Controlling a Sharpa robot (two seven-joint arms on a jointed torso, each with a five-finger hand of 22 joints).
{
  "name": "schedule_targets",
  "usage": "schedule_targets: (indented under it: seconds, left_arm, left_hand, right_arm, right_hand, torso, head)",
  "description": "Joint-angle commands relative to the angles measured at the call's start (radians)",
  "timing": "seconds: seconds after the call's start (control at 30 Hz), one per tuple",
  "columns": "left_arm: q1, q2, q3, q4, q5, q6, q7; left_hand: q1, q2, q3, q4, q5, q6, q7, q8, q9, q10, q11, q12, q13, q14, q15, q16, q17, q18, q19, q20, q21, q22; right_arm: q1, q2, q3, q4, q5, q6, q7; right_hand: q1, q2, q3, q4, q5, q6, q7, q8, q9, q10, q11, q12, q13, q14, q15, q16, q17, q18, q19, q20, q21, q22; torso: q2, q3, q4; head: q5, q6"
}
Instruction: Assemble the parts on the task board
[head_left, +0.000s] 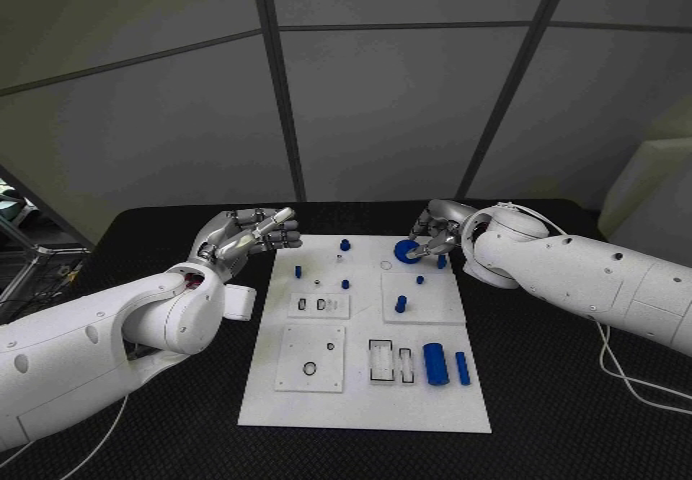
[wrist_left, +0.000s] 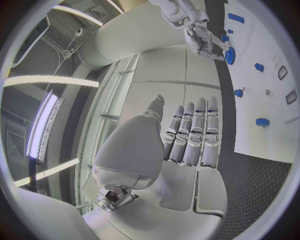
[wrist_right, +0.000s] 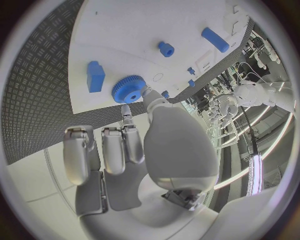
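My right hand (head_left: 433, 235) pinches the blue gear (head_left: 407, 251), apparently lifted, at the task board's (head_left: 361, 400) far right corner. Next I must seat it on a peg there. My left hand (head_left: 248, 237) hovers empty, fingers apart, off the board's far left corner.

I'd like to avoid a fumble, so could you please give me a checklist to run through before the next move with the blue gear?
1. Right hand pinches the blue gear: ok.
2. Gear off the task board: cannot tell.
3. Left hand holds nothing, fingers apart: ok.
4. Left hand off the board, beside its far left corner: ok.
5. Which spot takes the gear: cannot tell.
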Motion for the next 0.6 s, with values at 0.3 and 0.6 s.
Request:
schedule_targets:
  seconds: [0.3,0.6]
  left_arm:
    - [0.002,0.0,0.001,0.001,-0.005,0.01,0.004]
    - [0.002,0.0,0.001,0.001,-0.005,0.01,0.009]
  left_hand:
    - [0.001,0.01,-0.002,-0.007,0.004,0.004,0.004,-0.006,0.001,0.0,0.004,-0.003,-0.001,-0.005,-0.001,-0.005,0.002,-0.013,-0.005,0.003,-0.006,-0.001]
    - [0.002,0.01,-0.002,-0.007,0.004,0.004,0.004,-0.007,0.001,0.0,0.004,-0.003,-0.001,-0.005,-0.001,-0.005,0.002,-0.013,-0.005,0.003,-0.006,-0.002]
  right_arm:
    - [0.001,0.012,0.001,-0.017,-0.028,0.037,0.008]
    - [-0.004,0.026,0.0,-0.035,-0.033,0.043,0.02]
  right_hand:
    - [0.004,0.014,0.01,-0.014,0.005,0.018,-0.003,0.003,0.003,0.048,-0.006,0.015,0.145,0.07,0.001,0.009,0.096,-0.014,0.104,0.0,0.009,0.26]
    - [0.021,0.036,0.031,-0.047,0.013,0.036,-0.005,0.001,0.006,0.052,-0.008,0.022,0.155,0.071,-0.001,0.012,0.102,-0.015,0.105,-0.002,0.01,0.263]
  torso:
    - [0.0,0.0,-0.0004]
    - [0.0,0.0006,-0.0002]
  head:
    - [0.0,-0.001]
    - [0.001,-0.001]
